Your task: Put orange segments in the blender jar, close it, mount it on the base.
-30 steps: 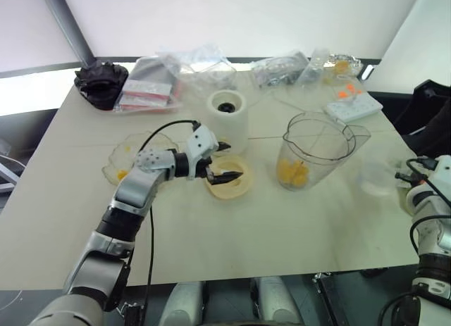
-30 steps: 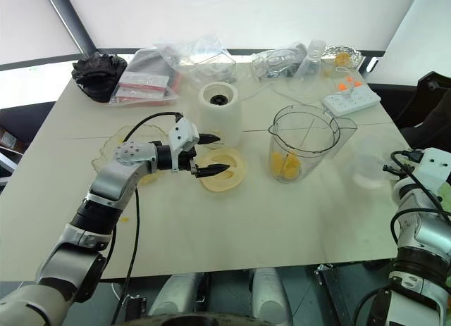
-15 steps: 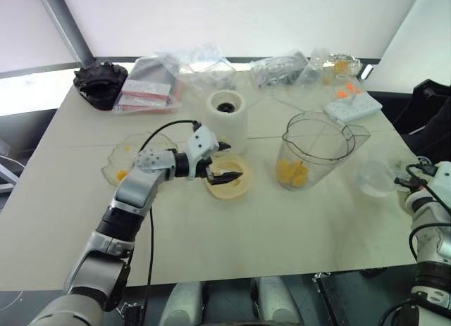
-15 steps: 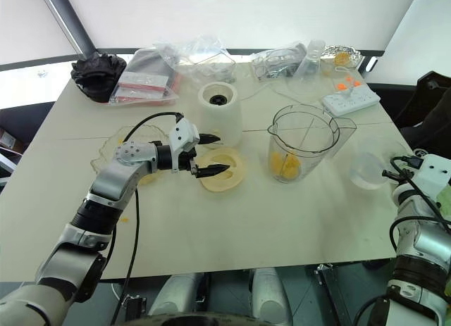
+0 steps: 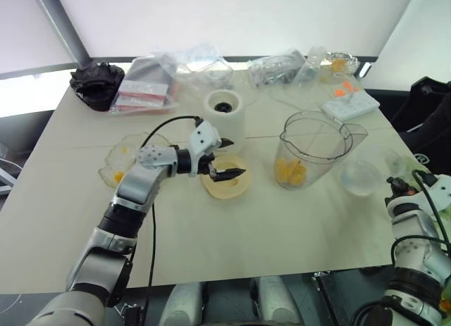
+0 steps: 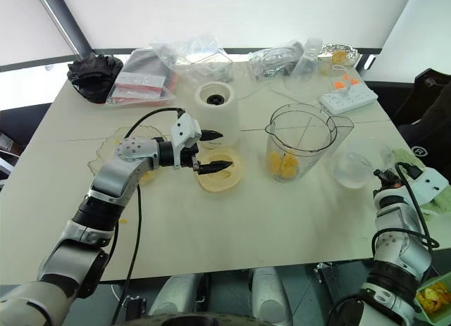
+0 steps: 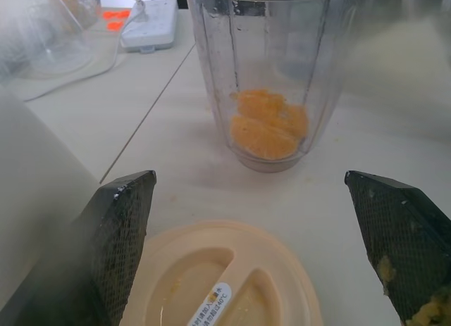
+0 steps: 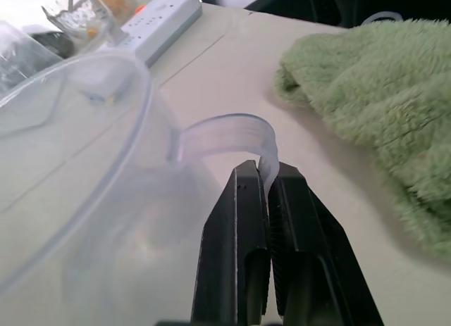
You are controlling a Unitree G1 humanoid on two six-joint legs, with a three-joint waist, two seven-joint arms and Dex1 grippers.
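Note:
The blender jar stands upright right of centre, uncovered, with orange segments piled at its bottom; the same segments show through its wall in the left wrist view. The white base stands behind the cream lid, which lies flat on the table. My left gripper hovers open just over that lid, pointing towards the jar, its fingers wide apart. My right gripper is shut on the thin handle of a small clear plastic cup at the table's right edge.
A wavy-rimmed glass bowl with orange bits sits at the left. Plastic bags, a black bundle and a white power strip line the back. A green cloth lies beside the cup.
My right gripper has moved left and rolled, carrying the clear cup closer to the jar. The left arm has stayed where it was.

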